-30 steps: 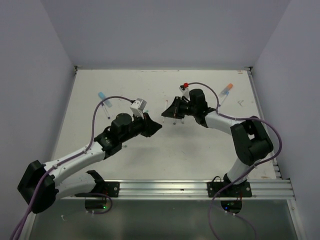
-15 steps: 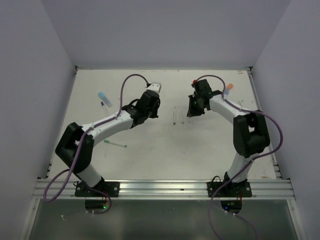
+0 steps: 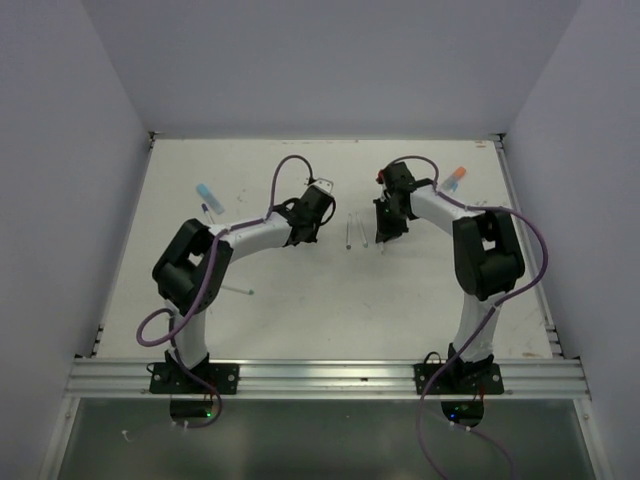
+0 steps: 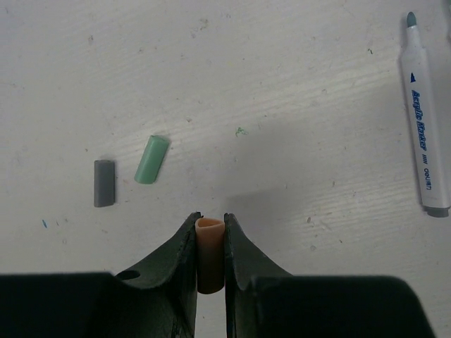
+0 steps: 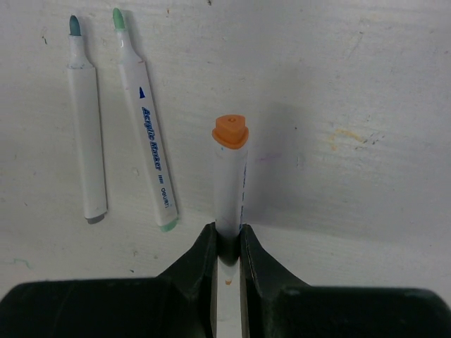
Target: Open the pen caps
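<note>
Left gripper (image 4: 210, 232), just left of the two bare markers (image 5: 149, 151), is pinched nearly shut on the orange cap (image 4: 209, 253), while right gripper (image 5: 227, 236), just right of them, clamps the orange-ended marker (image 5: 230, 183), likely to hold cap and barrel apart (green cap (image 4: 151, 160) and grey cap (image 4: 104, 182) lie loose, well apart from those markers).

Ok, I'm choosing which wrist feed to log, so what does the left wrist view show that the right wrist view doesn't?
Left wrist only: the left gripper shut on an orange cap, with a green cap and a grey cap lying apart on the table. Right wrist only: the right gripper shut on an orange-ended marker, beside a teal-tipped marker and a green-tipped marker. Both: closed jaws, the white table, loose uncapped markers; the left wrist has a lone marker.
</note>
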